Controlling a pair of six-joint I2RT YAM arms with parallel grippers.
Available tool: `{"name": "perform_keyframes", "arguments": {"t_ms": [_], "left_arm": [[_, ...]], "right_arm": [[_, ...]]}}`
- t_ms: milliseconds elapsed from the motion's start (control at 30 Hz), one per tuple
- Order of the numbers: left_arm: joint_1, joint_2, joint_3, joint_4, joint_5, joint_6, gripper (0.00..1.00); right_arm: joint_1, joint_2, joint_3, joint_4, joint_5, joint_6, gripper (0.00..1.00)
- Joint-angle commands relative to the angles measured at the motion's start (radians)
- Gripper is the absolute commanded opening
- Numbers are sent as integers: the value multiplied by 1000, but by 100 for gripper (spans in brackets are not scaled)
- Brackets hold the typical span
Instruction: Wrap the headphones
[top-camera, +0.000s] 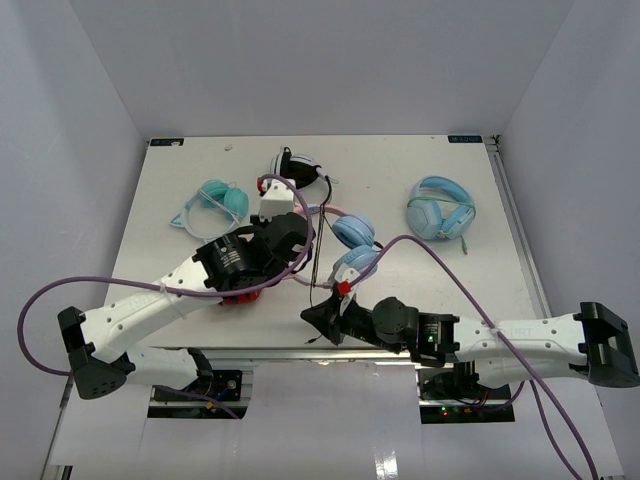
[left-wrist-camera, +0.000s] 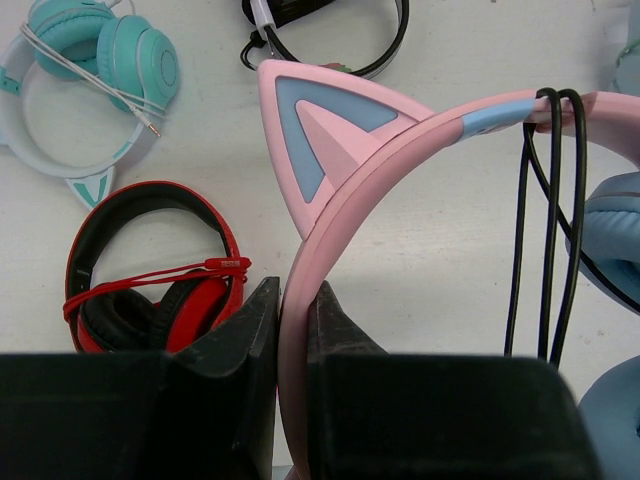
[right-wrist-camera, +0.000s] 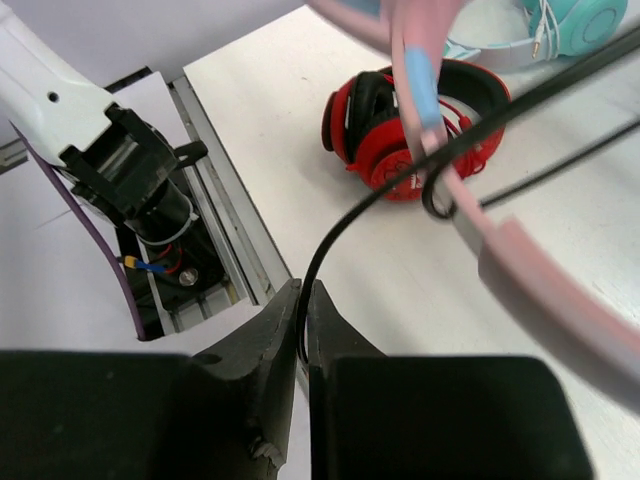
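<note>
**Cable wrap under way: a couple of turns on the band, more to go**

The headphones (top-camera: 355, 262) sit just right of centre in the overhead view, held up by the band between the two arms, with the light blue ear cups (top-camera: 354, 230) one above the other. In the left wrist view the pink headband (left-wrist-camera: 400, 150) arcs from the bottom centre to the upper right of the frame, its cat ear pointing to the upper left. The left gripper (left-wrist-camera: 295, 310) is clenched on that band at the bottom centre, one finger on each side.

The thin black cable (left-wrist-camera: 545, 230) crosses over the band at the upper right of that view. Two strands lie side by side on top and hang down along the right edge beside an ear cup. This reads as about two turns already laid.

In the right wrist view the right gripper (right-wrist-camera: 303, 305), at the bottom centre, is pinched tight on the cable. The cable rises from between the fingers, curves toward the upper right and hooks round the band.

The wrap looks partly done. Further turns and securing the loose end appear to remain. The plug end is visible just past the right gripper in the overhead view, so only a short tail of cable is left.

Around this, a red pair (left-wrist-camera: 150, 270) lies on the table (top-camera: 430, 160) at the lower left of the left wrist view. A teal pair (left-wrist-camera: 90, 80) is at the upper left and a black-and-white pair (left-wrist-camera: 330, 20) at the top edge. A light blue pair (top-camera: 440, 210) lies well apart, at the upper right of the overhead view.
</note>
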Motion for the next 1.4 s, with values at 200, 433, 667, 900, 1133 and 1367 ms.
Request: {"name": "perform_keyframes", "arguments": {"t_ms": [200, 433, 667, 900, 1133, 1367], "left_arm": [[7, -97, 43, 77, 3, -51, 0], [7, -94, 55, 82, 43, -56, 0], [7, -125, 43, 92, 66, -66, 0], [7, -136, 41, 108, 91, -71, 0], [7, -161, 32, 123, 100, -76, 0], [7, -167, 29, 132, 99, -80, 0]], "right_arm": [[18, 35, -138, 284, 158, -59, 9], [19, 120, -187, 491, 137, -134, 13], [18, 224, -265, 760, 130, -198, 19], [18, 299, -276, 886, 114, -229, 22], [19, 361, -289, 1008, 126, -231, 23], [19, 416, -305, 1126, 129, -222, 28]]}}
